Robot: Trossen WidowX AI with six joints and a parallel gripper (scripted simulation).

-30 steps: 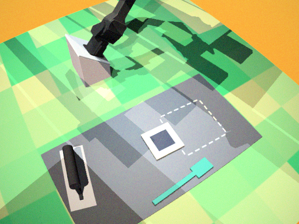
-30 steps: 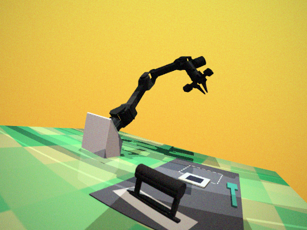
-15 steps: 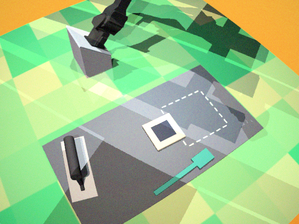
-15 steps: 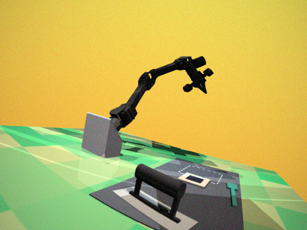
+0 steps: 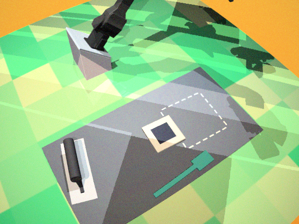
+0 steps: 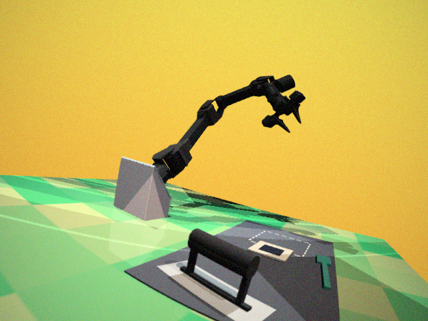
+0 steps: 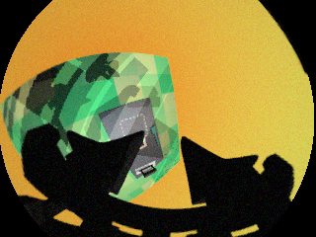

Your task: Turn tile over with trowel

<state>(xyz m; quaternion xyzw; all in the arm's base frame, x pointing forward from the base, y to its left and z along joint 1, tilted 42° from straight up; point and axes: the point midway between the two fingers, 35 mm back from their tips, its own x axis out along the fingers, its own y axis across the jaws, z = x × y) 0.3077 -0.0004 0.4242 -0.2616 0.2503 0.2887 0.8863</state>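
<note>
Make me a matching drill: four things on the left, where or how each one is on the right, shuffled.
1. Tile
2. Green tool
3. Black-handled tool
4. Gripper

A. Raised in the air, fingers apart
B. At the end of the mat farthest from the dashed outline
C. Dark square facing up, overlapping one side of the dashed outline
D. Lying flat along a long edge of the mat

Pairs: 1-C, 2-D, 3-B, 4-A
</note>
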